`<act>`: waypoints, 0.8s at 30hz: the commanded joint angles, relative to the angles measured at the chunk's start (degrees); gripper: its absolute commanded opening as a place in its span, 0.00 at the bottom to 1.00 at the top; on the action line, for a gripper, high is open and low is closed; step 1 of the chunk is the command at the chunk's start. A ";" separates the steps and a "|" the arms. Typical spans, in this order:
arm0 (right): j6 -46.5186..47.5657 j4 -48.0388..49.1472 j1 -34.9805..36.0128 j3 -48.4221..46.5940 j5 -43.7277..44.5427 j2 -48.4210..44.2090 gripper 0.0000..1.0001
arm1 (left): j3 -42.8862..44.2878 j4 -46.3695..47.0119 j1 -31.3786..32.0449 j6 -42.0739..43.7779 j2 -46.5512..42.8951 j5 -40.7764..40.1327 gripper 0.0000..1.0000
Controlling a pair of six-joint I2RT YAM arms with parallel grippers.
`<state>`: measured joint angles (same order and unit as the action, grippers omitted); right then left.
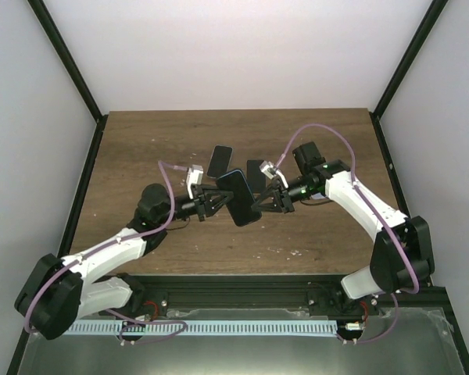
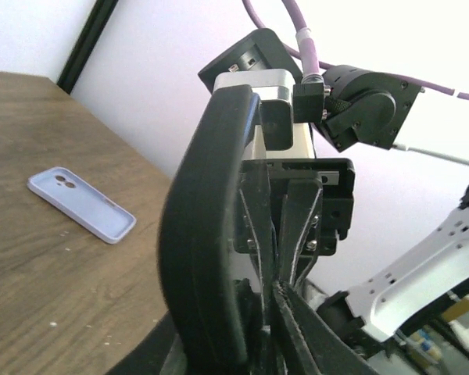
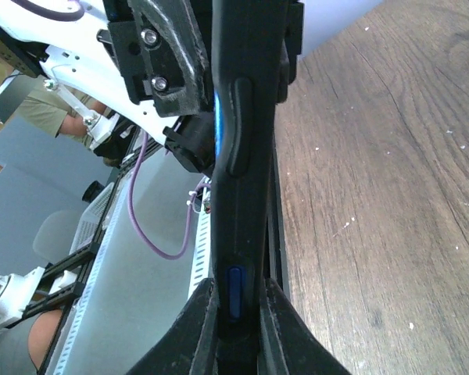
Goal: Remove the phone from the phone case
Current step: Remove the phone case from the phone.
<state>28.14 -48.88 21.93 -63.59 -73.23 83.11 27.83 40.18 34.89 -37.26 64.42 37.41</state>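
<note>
Looking down from the top camera, the left gripper (image 1: 221,201) and the right gripper (image 1: 267,198) meet over mid-table, each clamped on an opposite side of the dark phone (image 1: 238,197), which hangs between them. A dark slab (image 1: 219,161) and a second slab (image 1: 255,173) lie on the table (image 1: 141,148) just behind. From the left wrist, the black phone case (image 2: 203,258) shows its curved edge up close, and a lilac case (image 2: 80,203) lies flat on the wood. From the right wrist, the fingers (image 3: 199,332) pinch the phone's buttoned edge, clear of the tabletop.
</note>
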 commanded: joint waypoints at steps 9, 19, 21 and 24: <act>1.90 0.24 0.13 -0.35 -1.12 -1.68 0.16 | 1.67 4.11 0.28 -2.07 -0.66 1.71 0.02; 16.74 -8.94 6.52 -1.92 8.10 -4.18 0.37 | 3.34 -4.32 0.12 -3.19 -4.11 2.44 0.00; 16.43 -8.23 7.68 -1.19 8.82 -4.65 0.35 | 3.75 -4.08 0.11 -3.52 -3.48 3.96 0.00; 16.94 -8.27 8.70 -1.07 9.27 -5.87 0.31 | 4.50 -4.29 0.09 -3.70 -2.59 6.19 0.00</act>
<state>42.13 -55.44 28.53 -63.99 -64.60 79.92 29.19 33.65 35.09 -40.60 61.28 41.74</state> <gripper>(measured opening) 0.332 0.123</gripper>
